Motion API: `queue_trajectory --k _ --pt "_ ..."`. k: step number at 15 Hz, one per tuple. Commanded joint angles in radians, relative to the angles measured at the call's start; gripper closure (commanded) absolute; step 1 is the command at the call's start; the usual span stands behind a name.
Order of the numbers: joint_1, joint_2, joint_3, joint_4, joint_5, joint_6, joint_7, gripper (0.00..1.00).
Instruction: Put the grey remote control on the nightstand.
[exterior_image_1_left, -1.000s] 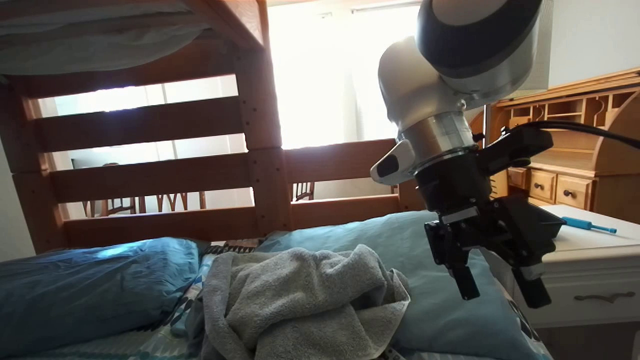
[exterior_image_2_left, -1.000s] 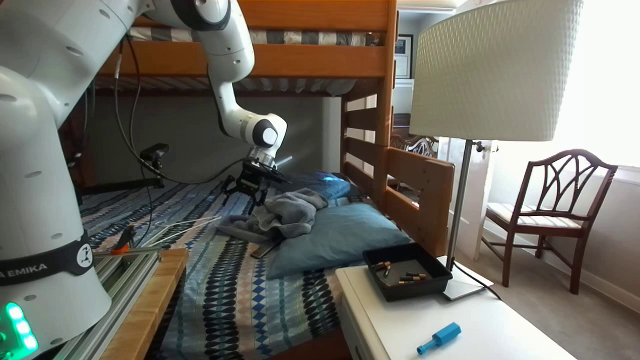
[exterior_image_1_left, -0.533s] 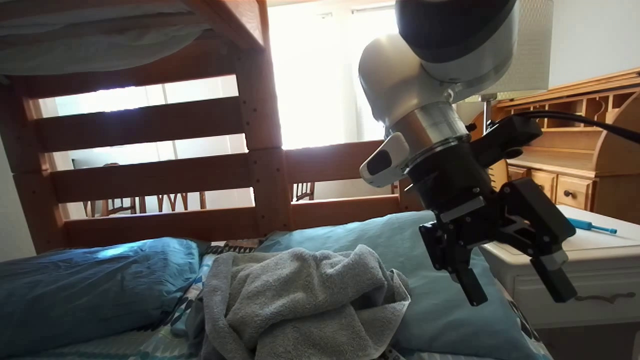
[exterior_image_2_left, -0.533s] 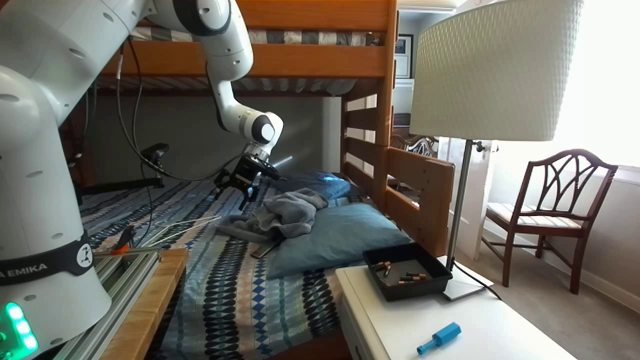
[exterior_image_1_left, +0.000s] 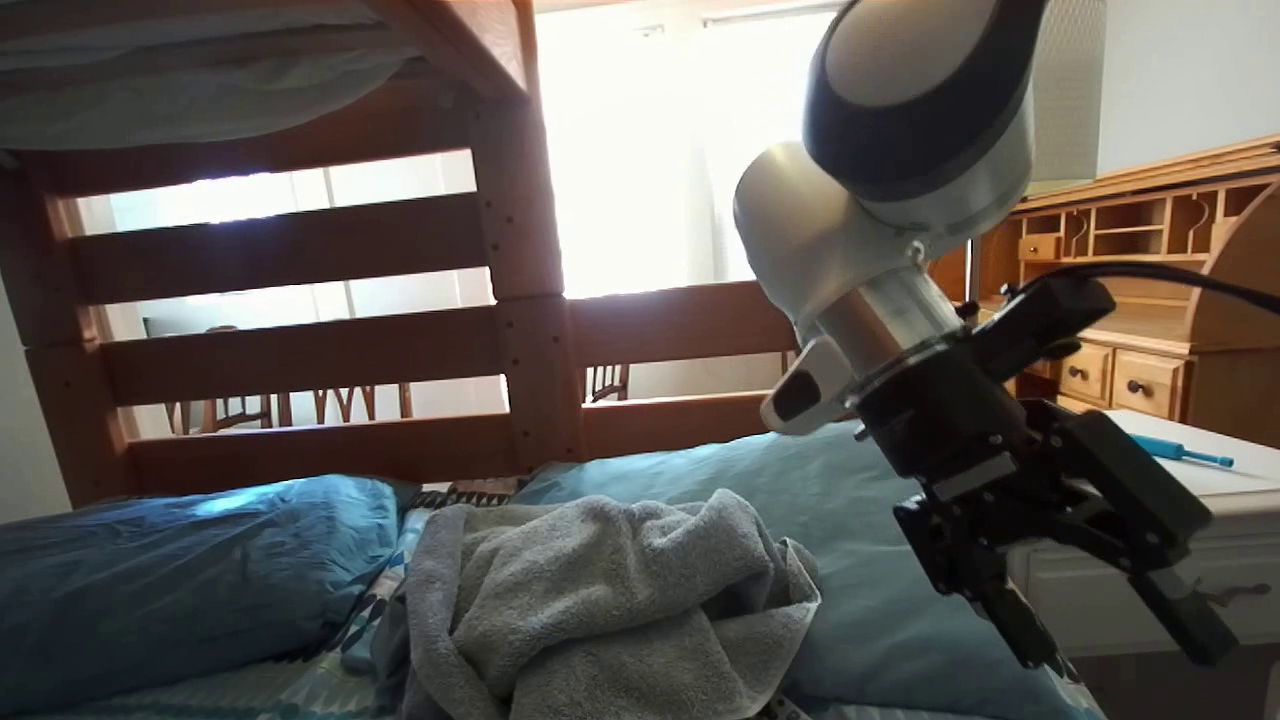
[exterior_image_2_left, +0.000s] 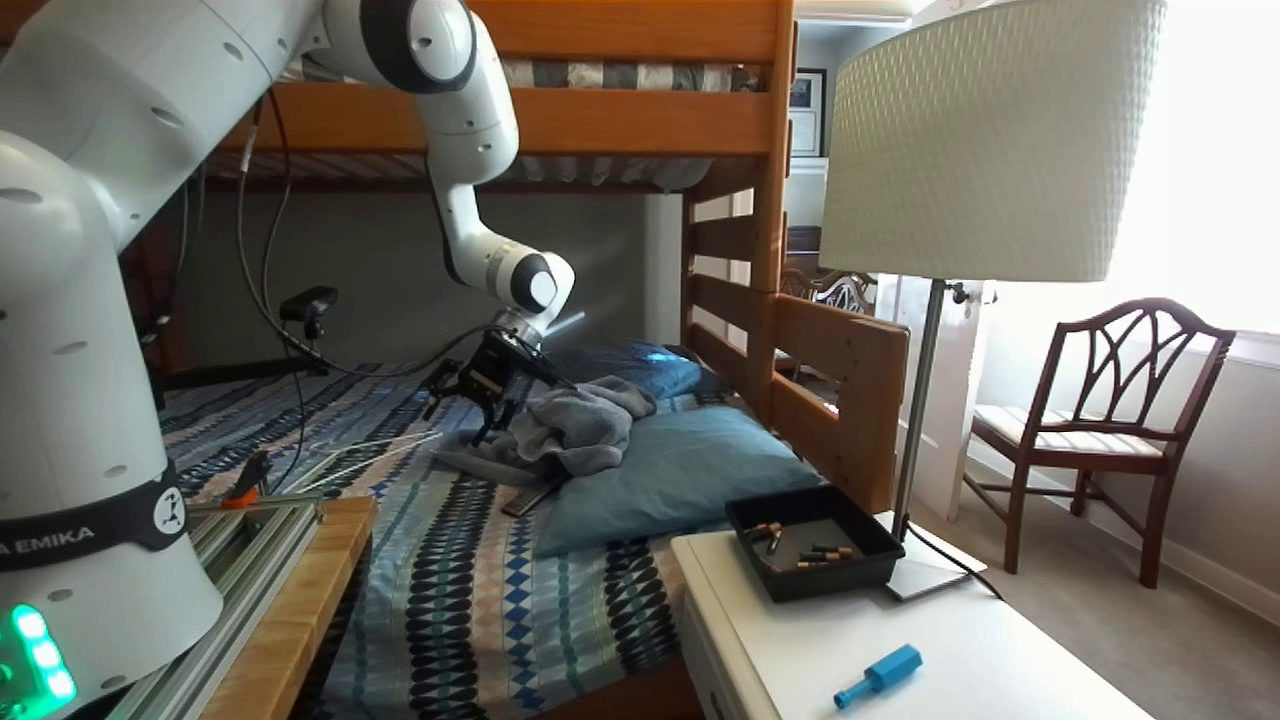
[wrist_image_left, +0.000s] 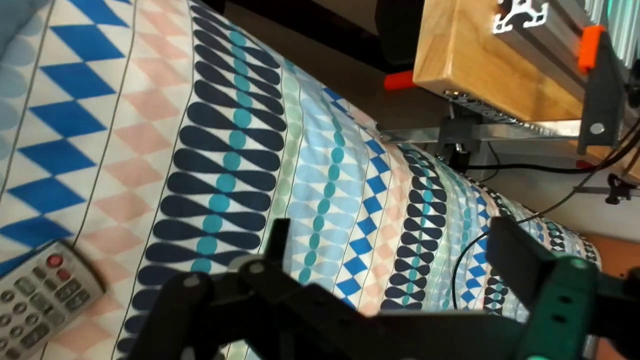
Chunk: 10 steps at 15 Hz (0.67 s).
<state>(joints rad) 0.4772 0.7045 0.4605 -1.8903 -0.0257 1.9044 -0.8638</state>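
Note:
The grey remote control (wrist_image_left: 42, 300) lies on the patterned bed, at the lower left of the wrist view, outside the jaws. In an exterior view the remote (exterior_image_2_left: 530, 497) sits beside the grey towel and pillow, partly hidden by them; in an exterior view only its end (exterior_image_1_left: 785, 708) shows at the bottom edge. My gripper (wrist_image_left: 390, 230) is open and empty, tilted above the bed. It (exterior_image_2_left: 454, 425) hangs near the towel, apart from the remote, and shows at the right in an exterior view (exterior_image_1_left: 1128, 650). The white nightstand (exterior_image_2_left: 1000, 655) stands beside the bed; its drawer front (exterior_image_1_left: 1255, 560) shows too.
A grey towel (exterior_image_1_left: 620, 590) lies bunched against a blue pillow (exterior_image_2_left: 680, 475). The nightstand bears a black tray (exterior_image_2_left: 820, 580) with batteries, a blue tool (exterior_image_2_left: 880, 675) and a lamp (exterior_image_2_left: 920, 400). A wooden bed rail (exterior_image_2_left: 840, 390) rises behind the pillow.
My gripper has come lower and tilted more; in an exterior view it has moved right and down. It stays open. The remote, towel and nightstand have not moved.

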Motion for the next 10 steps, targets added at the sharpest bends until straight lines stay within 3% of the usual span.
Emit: queue_trajectory --k 1,5,10 --pt "0.018 0.174 -0.024 0.106 -0.014 -0.071 0.038 0.00" --pt "0.052 0.276 -0.057 0.184 -0.065 -0.025 0.089 0.00" --pt "0.065 0.319 -0.063 0.262 -0.040 0.089 0.333 0.00"
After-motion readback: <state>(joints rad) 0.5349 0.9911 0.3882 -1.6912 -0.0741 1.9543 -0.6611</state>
